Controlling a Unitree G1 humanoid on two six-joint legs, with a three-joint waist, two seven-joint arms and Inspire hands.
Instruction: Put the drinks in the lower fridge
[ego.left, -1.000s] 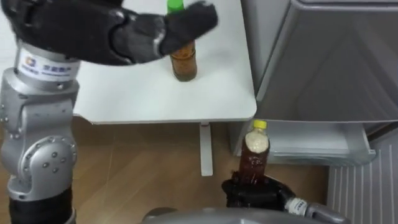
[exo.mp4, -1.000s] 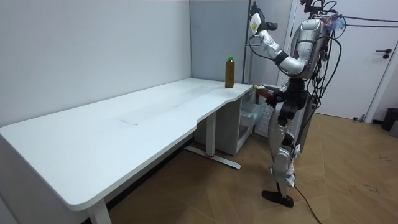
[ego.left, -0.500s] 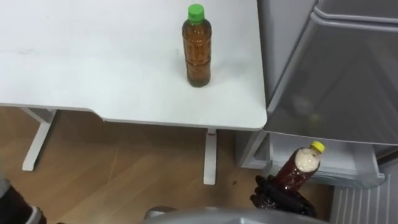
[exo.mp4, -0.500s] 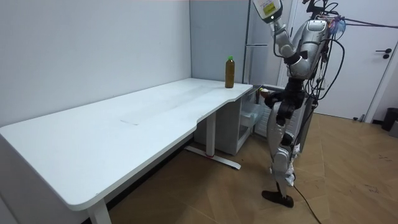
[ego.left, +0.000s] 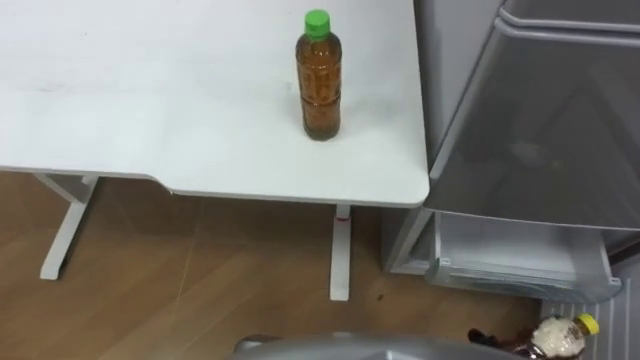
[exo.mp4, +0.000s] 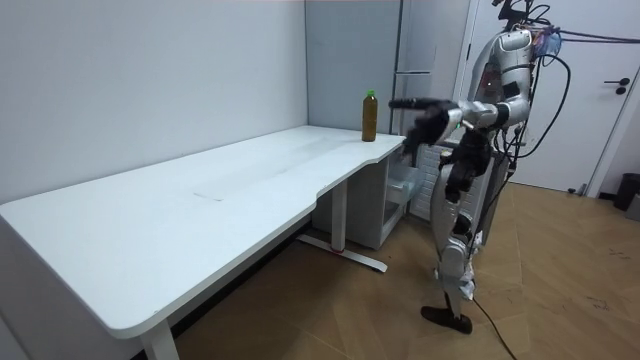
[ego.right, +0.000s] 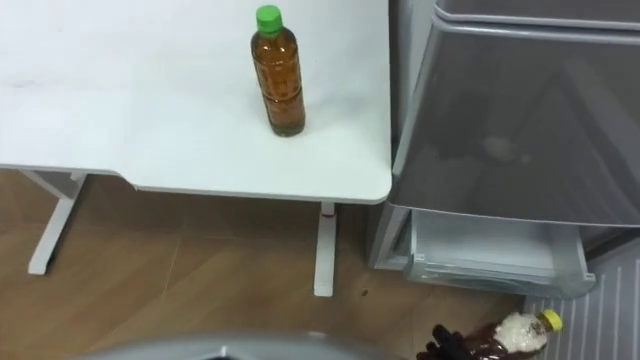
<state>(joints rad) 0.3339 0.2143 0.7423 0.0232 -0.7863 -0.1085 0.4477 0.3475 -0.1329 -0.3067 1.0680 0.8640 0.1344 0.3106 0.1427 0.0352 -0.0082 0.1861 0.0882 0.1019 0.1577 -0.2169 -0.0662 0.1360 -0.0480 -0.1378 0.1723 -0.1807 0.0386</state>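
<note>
Bottle with yellow cap (ego.right: 505, 335) lies tilted in the right hand (ego.right: 445, 347), clenched round it, both half cut off down low. Left hand (exo.mp4: 418, 120) out front, wide open and empty.

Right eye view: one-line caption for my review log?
Right hand holds a tilted yellow-capped bottle near the open lower fridge; a green-capped bottle stands on the white table.

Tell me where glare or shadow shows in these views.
Left eye view: pale sheen on the fridge door; table evenly lit around the green-capped bottle. Right eye view: same sheen; no bright spot on the right hand gripping the yellow-capped bottle.
</note>
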